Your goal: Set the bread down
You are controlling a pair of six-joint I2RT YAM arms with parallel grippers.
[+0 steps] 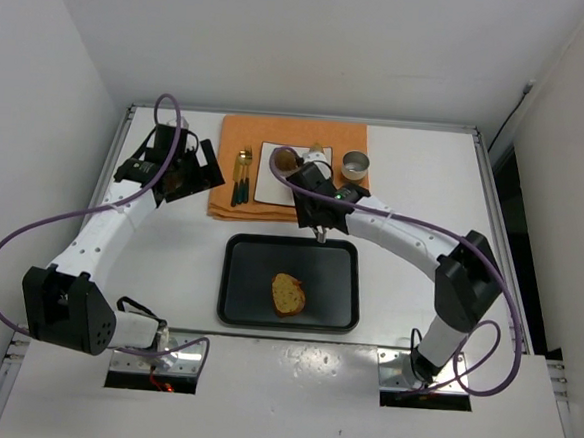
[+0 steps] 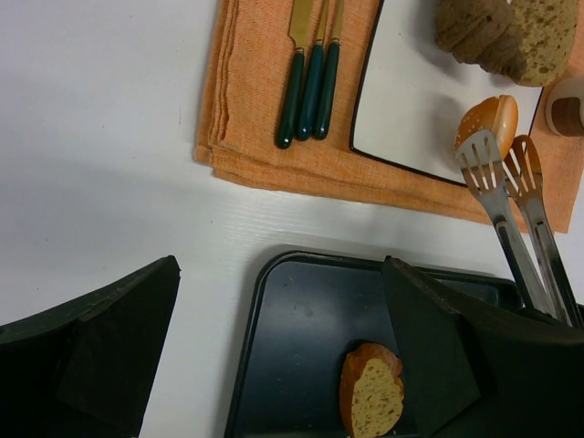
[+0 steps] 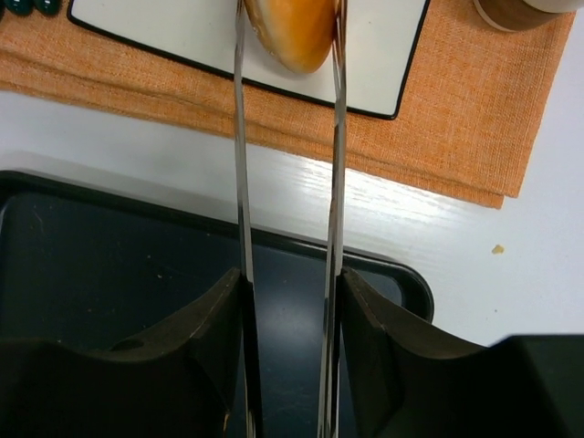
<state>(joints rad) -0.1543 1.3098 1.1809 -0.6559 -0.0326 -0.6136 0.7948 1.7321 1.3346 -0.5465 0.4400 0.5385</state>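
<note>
Right gripper (image 3: 287,360): my fingers were clamped across the two arms of the tongs (image 3: 240,182), squeezing them nearly parallel. The slotted tips of the tongs pinched a bread roll (image 3: 290,32), glossy brown crust, one tip on each side of it.

Position of the roll: over the white plate (image 3: 137,23), close to the plate's near black-rimmed edge. Could not tell from the wrist view whether it rested on the plate or hung just above it. The plate sat on the orange napkin (image 3: 456,119).

Black tray (image 3: 91,265): directly under my right fingers, nearer to the arm bases than the napkin, with a strip of bare white table (image 1: 427,158) between the two. One bread slice (image 1: 288,294) lay near the middle of the tray, cut face up.

Left gripper (image 2: 278,310): my fingers were spread wide, nothing between them, held over the table to the left of the napkin, well apart from the roll.

Other items noted:
- sliced loaf (image 2: 502,36) at the far part of the plate
- green-handled cutlery (image 2: 310,82) on the napkin, left of the plate
- small round cup (image 1: 355,165) on the napkin, right of the plate
- one crumb (image 3: 497,248) on the table near the napkin's corner
</note>
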